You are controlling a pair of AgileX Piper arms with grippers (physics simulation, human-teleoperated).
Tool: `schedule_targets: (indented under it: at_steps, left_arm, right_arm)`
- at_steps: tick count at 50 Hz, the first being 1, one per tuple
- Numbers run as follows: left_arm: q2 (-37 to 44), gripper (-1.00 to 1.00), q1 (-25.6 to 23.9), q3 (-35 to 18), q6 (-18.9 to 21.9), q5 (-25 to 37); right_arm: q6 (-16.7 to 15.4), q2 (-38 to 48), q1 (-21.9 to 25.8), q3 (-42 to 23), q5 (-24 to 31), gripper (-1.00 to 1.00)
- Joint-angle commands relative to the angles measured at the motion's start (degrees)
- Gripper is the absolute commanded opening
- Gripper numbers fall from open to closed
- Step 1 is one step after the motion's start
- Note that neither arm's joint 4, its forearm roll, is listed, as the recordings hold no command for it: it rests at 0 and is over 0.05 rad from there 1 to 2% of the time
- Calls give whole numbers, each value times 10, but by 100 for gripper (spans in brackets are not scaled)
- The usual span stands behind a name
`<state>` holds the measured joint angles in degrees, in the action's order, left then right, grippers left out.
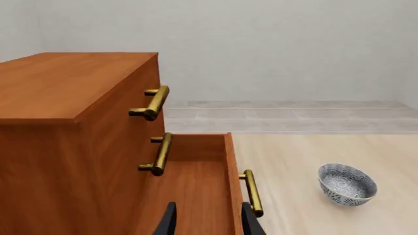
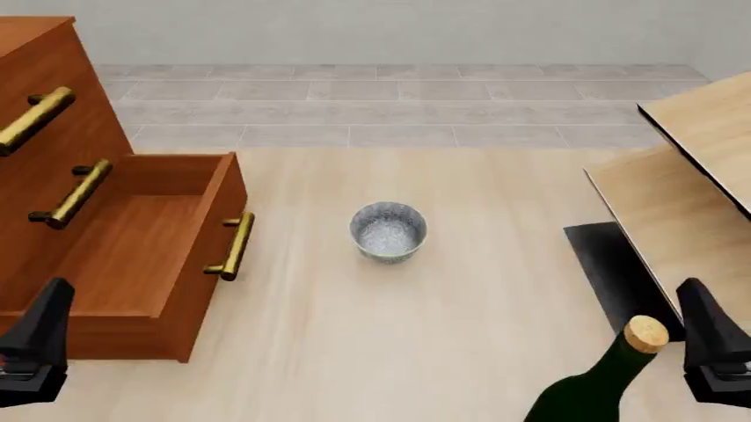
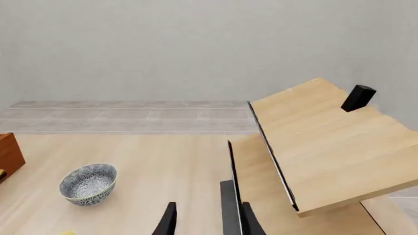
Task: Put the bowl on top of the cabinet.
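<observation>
Front view: speckled bowl (image 2: 389,231) upright and alone on the pale table (image 2: 470,290), near the centre, touching nothing. Left gripper (image 2: 33,352) low at the 8 o'clock corner of the frame, right gripper (image 2: 711,345) low at the 4 o'clock corner; bowl at about 2 o'clock from the left gripper and about 10 o'clock from the right, well apart from both, roughly midway, with no clear difference in reach. Round bowl, so no long axis to line up with; rim facing up. Both grippers empty, fingers apart in each wrist view: left fingers (image 1: 168,220) hanging over the open bottom drawer (image 2: 129,255), right fingers (image 3: 168,220) straddling the dark edge of a pale wood panel (image 3: 313,147). Cabinet (image 2: 47,97) at 9 to 10 o'clock of the bowl, on the left arm's side, flat top (image 1: 58,83) bare in the left wrist view. Likely the better choice: left arm, given the cabinet on its side, though with the protruding drawer and its brass handle (image 2: 235,246) between that gripper and the bowl, so a path over or around. Green bottle with a cork (image 2: 610,374) standing just beside the right gripper, a possible knock-over on that side. Task not yet begun: bowl on the table, ungrasped.
</observation>
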<state>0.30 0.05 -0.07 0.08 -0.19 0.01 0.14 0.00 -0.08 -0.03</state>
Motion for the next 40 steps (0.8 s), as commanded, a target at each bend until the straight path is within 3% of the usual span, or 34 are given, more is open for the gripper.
schedule_targets:
  at_steps: [1, 20, 25, 30, 32, 33, 40]
  left_arm:
    - [7, 100, 2, -1, 3, -3]
    - [2, 100, -12, -4, 17, 7]
    - [43, 100, -25, -16, 22, -22]
    - [134, 100, -48, -40, 9, -63]
    - [141, 100, -59, -49, 12, -61]
    - [185, 100, -71, -62, -1, -66]
    - [220, 100, -98, -99, -5, -49]
  right_arm:
    - [0, 3, 0, -2, -1, 100]
    - [0, 3, 0, -2, -1, 100]
    - [0, 3, 0, -2, -1, 100]
    - [0, 3, 0, -2, -1, 100]
    - [0, 3, 0, -2, -1, 100]
    - [0, 3, 0, -2, -1, 100]
    - [0, 3, 0, -2, -1, 100]
